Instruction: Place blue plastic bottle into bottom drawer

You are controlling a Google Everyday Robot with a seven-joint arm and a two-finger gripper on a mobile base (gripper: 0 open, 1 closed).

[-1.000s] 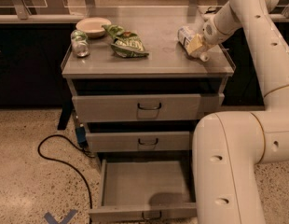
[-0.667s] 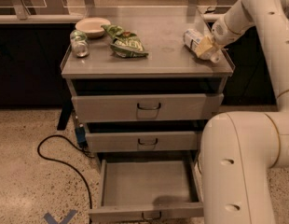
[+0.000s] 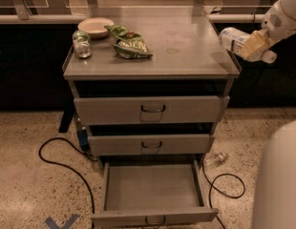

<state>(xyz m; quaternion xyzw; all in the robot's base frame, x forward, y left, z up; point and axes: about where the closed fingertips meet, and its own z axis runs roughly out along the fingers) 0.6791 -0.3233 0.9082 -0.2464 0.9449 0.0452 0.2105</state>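
Note:
My gripper (image 3: 255,44) is at the upper right, just beyond the right edge of the cabinet top, shut on the blue plastic bottle (image 3: 236,40). The bottle is clear and pale with a white cap (image 3: 269,57); it lies roughly level in the air, its base end over the cabinet's right rim. The bottom drawer (image 3: 153,187) is pulled out far below, a wide shallow grey tray with nothing in it and a dark wire handle on its front.
On the cabinet top (image 3: 186,46) stand a small shiny can (image 3: 82,47), a pale bowl (image 3: 95,26) and a green chip bag (image 3: 130,45). Two upper drawers (image 3: 150,109) are slightly open. A tiny clear bottle (image 3: 216,159) and black cables (image 3: 57,161) lie on the floor. My white arm body (image 3: 279,180) fills the lower right.
My gripper has lifted the bottle off the cabinet top and carried it right, past the edge. The view has not shifted; the cabinet sits where it was.

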